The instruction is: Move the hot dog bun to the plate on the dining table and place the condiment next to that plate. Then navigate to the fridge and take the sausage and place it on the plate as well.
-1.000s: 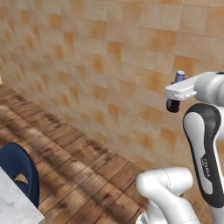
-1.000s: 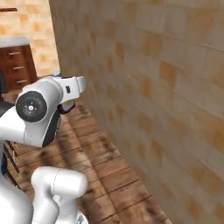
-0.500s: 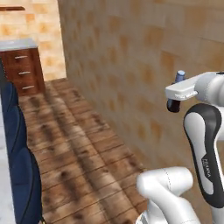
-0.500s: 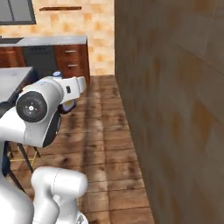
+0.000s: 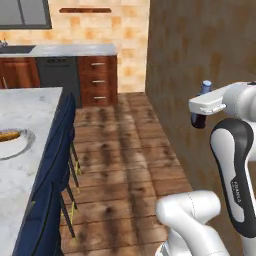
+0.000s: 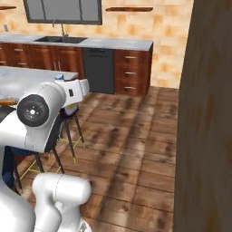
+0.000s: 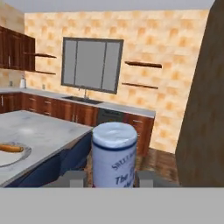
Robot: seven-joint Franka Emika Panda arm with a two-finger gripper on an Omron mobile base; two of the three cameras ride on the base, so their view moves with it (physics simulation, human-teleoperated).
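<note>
My gripper (image 7: 111, 179) is shut on the condiment (image 7: 114, 153), a bottle with a pale cap and a printed label, held upright in front of the hand. From the left base the condiment cap (image 5: 206, 86) pokes above the gripper (image 5: 198, 107); from the right base the gripper (image 6: 80, 88) hangs beside the dining table (image 6: 31, 74). On the marble dining table (image 5: 30, 105) lies the grey-rimmed plate (image 5: 27, 142) with the hot dog bun (image 5: 9, 135) on it. The hand view shows the plate (image 7: 24, 153) and bun (image 7: 11, 148) at lower left. A shadowed tiled wall rises at right. The sausage is hidden.
Dark blue stools (image 5: 57, 165) line the table's near edge. A counter with wooden cabinets (image 5: 95, 75), a sink and a window (image 7: 92, 65) runs along the far wall. Open wooden floor (image 5: 125, 150) lies between the table and the tiled wall.
The whole picture has swung from a tiled wall to the kitchen, so the base has turned. The arm keeps its pose with the bottle still held.
</note>
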